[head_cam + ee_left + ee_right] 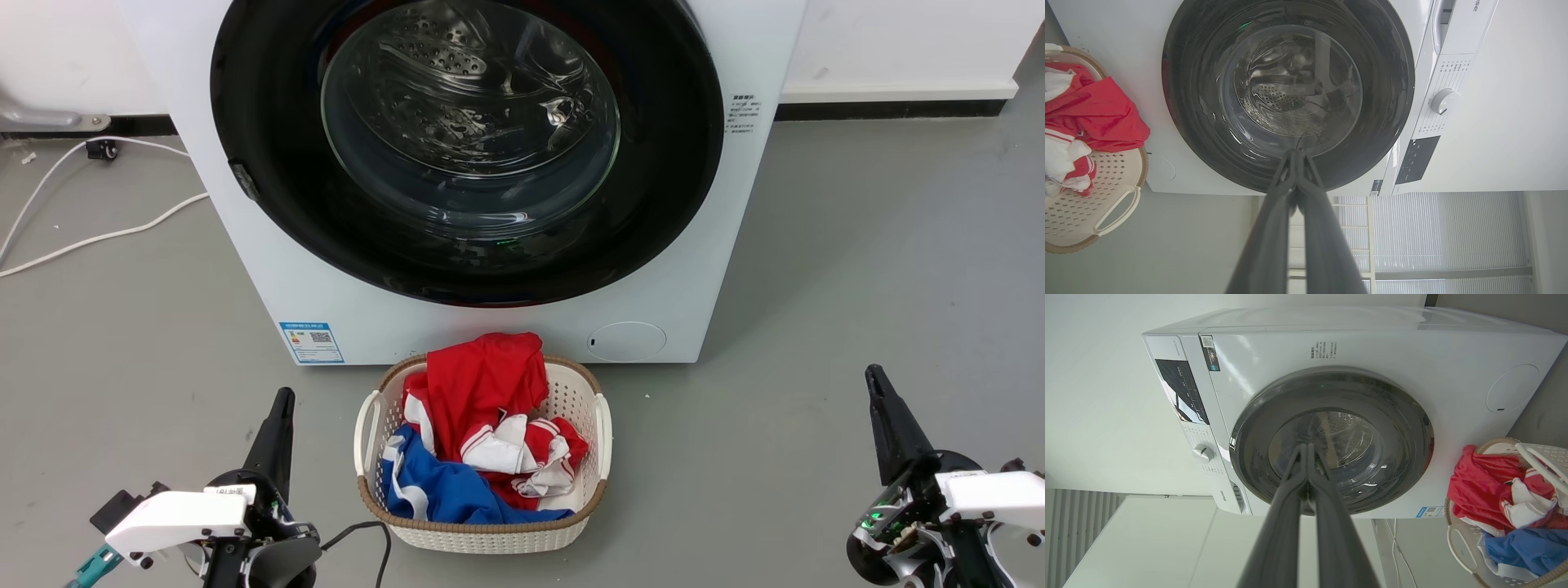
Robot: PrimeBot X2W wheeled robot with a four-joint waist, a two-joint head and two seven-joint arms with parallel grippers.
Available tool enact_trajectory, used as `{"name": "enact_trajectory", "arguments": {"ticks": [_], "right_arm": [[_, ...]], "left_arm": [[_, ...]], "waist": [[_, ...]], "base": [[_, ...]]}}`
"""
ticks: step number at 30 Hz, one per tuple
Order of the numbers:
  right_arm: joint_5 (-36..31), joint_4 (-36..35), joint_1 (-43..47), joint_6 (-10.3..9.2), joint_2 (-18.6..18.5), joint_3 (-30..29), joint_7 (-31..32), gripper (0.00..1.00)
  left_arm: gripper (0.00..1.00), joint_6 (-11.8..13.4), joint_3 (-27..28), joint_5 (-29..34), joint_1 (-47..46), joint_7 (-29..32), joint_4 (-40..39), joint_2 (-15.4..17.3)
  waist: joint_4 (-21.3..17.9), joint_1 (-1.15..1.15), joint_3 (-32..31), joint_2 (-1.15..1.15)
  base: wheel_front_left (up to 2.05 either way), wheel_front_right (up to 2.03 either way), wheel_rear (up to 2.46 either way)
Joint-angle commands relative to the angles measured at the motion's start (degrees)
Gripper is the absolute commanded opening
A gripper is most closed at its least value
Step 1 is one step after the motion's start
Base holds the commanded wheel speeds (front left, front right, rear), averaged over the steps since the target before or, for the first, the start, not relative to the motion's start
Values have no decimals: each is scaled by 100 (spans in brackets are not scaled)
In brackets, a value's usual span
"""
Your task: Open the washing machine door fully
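Washing machine door (pixel 465 147): shut, lying flush against the white front of the washing machine (pixel 367 327). It is a glossy black disc nearly as wide as the machine. Through the clear glass bowl (pixel 469 122) at its centre the perforated drum shows.

A small grey notch (pixel 243 181) sits on the rim at the robot's left. Probably the pull point; too small to be sure.

Basket (pixel 604 425) on the floor just before the machine, below the door, heaped with red, white and blue clothes (pixel 482 392).

Left tool (pixel 283 398) is low, left of the basket and well apart from the door. Its fingers are pressed together on nothing. Right tool (pixel 873 374) is low on the far right, likewise pressed together and empty. Both wrist views look along the closed fingers toward the glass.

Step in hand, as I judge it: approach only, door untouched. Next move calls for raising one tool to the rim, likely at the notch, hooking or spreading to catch the edge, then drawing outward along the hinge arc until the door is wide open. Mind the basket below.
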Motion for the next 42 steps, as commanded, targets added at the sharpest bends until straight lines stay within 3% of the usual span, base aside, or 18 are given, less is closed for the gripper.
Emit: {"name": "enact_trajectory", "arguments": {"ticks": [1, 17, 18, 30, 42], "right_arm": [[-16, 8, -66, 2, 21, -10, 28, 0], [-25, 8, -67, 2, 26, -19, 28, 0], [-6, 20, 10, 1, 9, -9, 14, 100], [-331, 42, 230, -3, 22, -93, -236, 100], [-1883, -507, 318, -2, 24, -257, -549, 100]], "left_arm": [[0, -17, 10, -7, -46, 14, 1, -5], [0, -17, 10, -8, -45, 14, 1, -5], [100, 0, -2, 1, 10, -2, 22, -1], [100, 57, 30, 428, 179, -261, -63, -15], [100, 444, -70, 1862, 227, -576, -676, -11]], "waist": [[0, 0, 0, 0], [0, 0, 0, 0], [0, 0, 0, 0], [-5, 0, 6, 0], [-6, 0, 30, 0]], "base": [[0, 0, 0], [0, 0, 0], [0, 0, 0], [0, 0, 0], [0, 0, 0]]}}
